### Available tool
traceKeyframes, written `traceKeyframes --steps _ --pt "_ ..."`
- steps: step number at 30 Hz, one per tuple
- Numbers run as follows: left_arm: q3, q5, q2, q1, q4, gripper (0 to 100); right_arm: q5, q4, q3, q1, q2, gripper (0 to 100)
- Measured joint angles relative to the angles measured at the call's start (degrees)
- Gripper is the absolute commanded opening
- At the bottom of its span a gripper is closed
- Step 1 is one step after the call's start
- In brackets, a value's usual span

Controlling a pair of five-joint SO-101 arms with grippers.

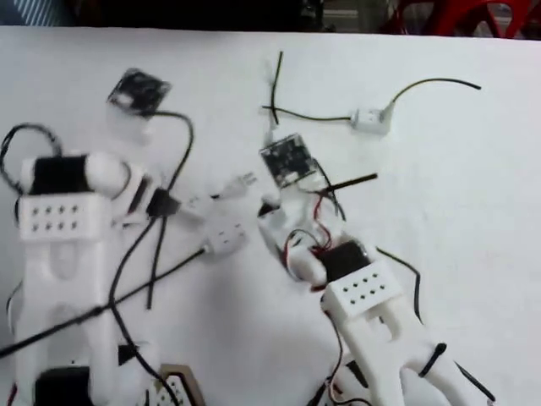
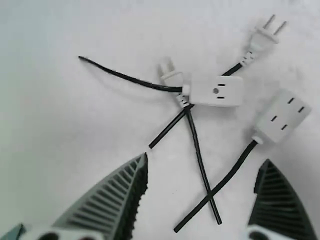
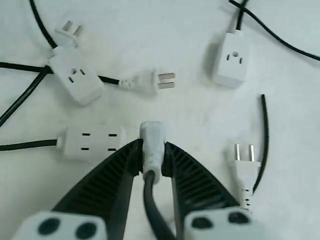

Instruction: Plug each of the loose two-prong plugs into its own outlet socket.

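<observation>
1. While the right tool is clamped narrow on a white plug, the plug's black cord runs back between the two dark fingers. Its prongs cannot be made out.
2. The held plug stands just beside the end of a two-outlet socket block, which lies flat on the white tabletop. Whether plug and block touch cannot be told.
3. As for the left tool, its jaws are spread wide and grip nothing. It hangs over crossing black cords.
4. Past the left tool lies a single-outlet socket with its face up. A small plug lies just beside the socket's cord end and is not inserted.
5. A flat-prong plug lies loose near that socket, with its prongs pointing away from it.
6. In the right wrist view, a second single socket lies face up, well apart from the held plug. Its black cord leads off from its far end.
7. A round-pin plug lies loose on the tabletop near one finger of the right tool, with its pins pointing toward the second single socket.
</observation>
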Motion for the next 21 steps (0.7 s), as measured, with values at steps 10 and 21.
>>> traceKeyframes --steps 10,21 --pt "35.3 4.4 -17.9 -9.2 -17.7 33 0.0 4.0 -2.6 -9.1 1.0 1.8" --pt "50.1 7.0 -23.9 -9.7 -27.9 33 -5.2 6.9 -16.2 -9.2 23.2 1.7"
